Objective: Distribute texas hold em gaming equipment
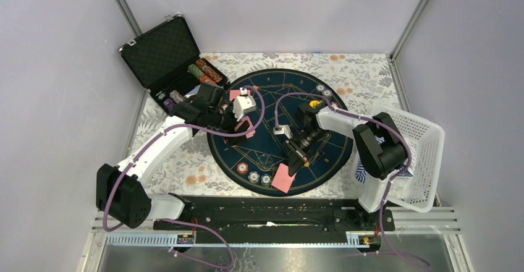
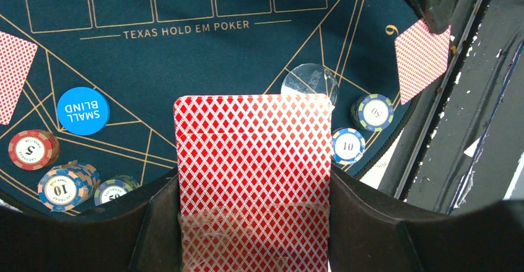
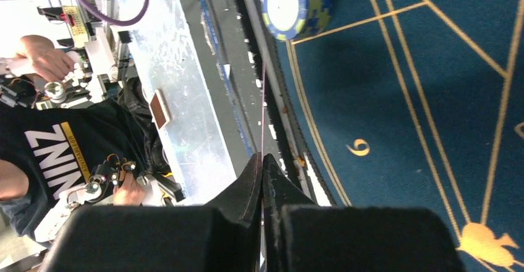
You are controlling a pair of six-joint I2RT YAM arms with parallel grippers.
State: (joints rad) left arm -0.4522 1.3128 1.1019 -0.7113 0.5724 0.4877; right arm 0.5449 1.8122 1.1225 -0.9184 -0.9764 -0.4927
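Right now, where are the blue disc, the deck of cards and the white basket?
blue disc (image 2: 83,110): left wrist view, centre of its face.
deck of cards (image 2: 253,161): left wrist view, middle of top card's back.
white basket (image 1: 427,154): top view, bare mesh on its right side.

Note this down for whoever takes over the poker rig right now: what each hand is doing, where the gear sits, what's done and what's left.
Left hand: closed around the red-backed deck, above the mat.
Right hand: shut on a single card at the mat's near edge.
Done: small blind button, dealt chips and another card lie on the mat.
Left: spare chips sit in the case; the held card is probably next to go down, then more from the deck.
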